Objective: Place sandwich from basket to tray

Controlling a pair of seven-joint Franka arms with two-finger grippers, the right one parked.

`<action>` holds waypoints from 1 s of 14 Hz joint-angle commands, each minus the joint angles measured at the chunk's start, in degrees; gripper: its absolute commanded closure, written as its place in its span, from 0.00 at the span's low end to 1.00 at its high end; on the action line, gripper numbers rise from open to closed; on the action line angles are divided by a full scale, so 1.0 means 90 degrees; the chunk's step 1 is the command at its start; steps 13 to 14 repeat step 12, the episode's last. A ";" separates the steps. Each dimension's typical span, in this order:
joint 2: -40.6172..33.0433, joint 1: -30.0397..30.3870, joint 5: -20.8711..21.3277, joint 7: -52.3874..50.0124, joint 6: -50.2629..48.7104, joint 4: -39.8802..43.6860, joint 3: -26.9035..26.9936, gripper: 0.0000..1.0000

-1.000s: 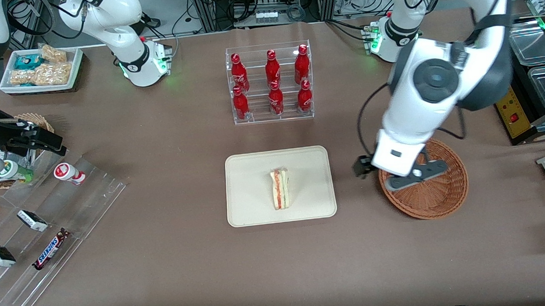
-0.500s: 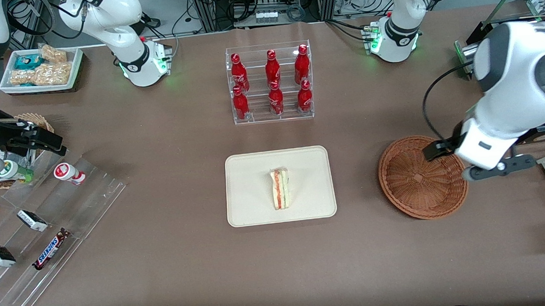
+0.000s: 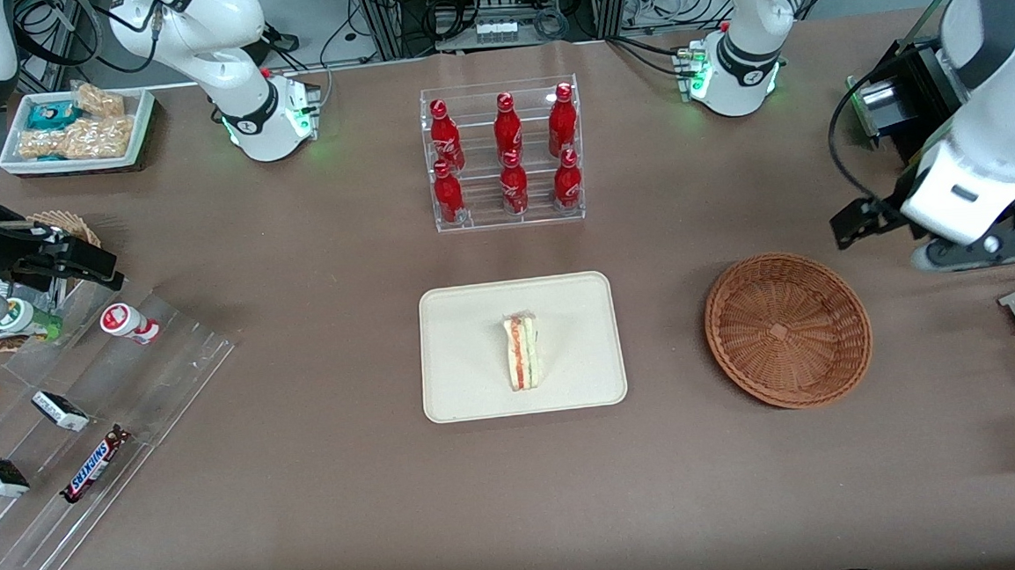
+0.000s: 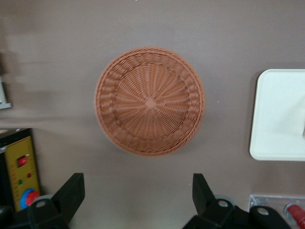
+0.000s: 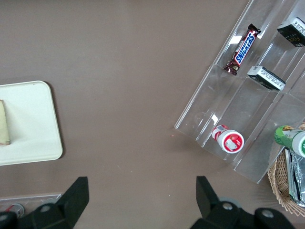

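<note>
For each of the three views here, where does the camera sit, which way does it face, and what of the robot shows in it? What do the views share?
Front view: high, facing both arms, looking down on the table; sandwich on the tray, both arms, the gripper raised near the basket.
Left wrist view: straight down on the empty basket; open gripper fingers show.
Right wrist view: straight down on an acrylic snack rack; parked fingers show.
Shared: all three show the tray.

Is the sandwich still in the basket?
No, the basket is empty under the open pincer; the sandwich lies on the tray.
</note>
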 commanded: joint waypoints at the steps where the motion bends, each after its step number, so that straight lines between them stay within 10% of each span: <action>1: -0.0648 -0.0005 -0.0078 0.0753 -0.0445 -0.0221 0.0268 0.00; 14: -0.0806 -0.0005 -0.0381 0.1029 -0.0379 -0.0152 0.0347 0.00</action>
